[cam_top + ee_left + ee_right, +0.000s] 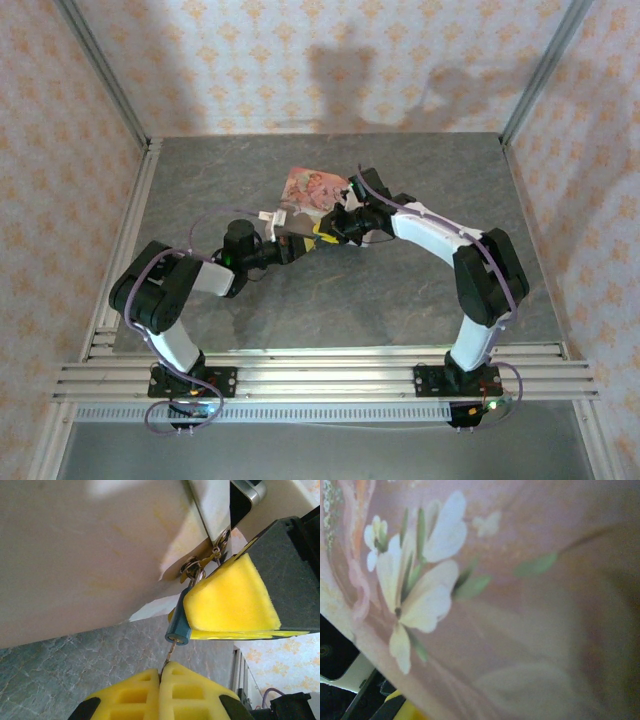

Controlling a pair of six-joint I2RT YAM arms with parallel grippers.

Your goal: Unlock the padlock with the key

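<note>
Alignment matters most at this step. Our left tool (160, 676) is pinched narrow on the key (170, 657), whose thin blade rises from between the yellow pads to the bottom face of the padlock (178, 629); we cannot tell how deep it sits. The padlock hangs by its shackle (197, 574) from the clasp of the pink box (308, 188), above the desk (75, 675), and our right tool (215, 626) appears clamped on its body. We judge that the key is seated or nearly so and needs turning. We should hold the blade in line with the lock's axis, press in gently until it stops, then roll the left wrist about that axis while the right tool braces the body, so the thin key neither bends nor slips.
</note>
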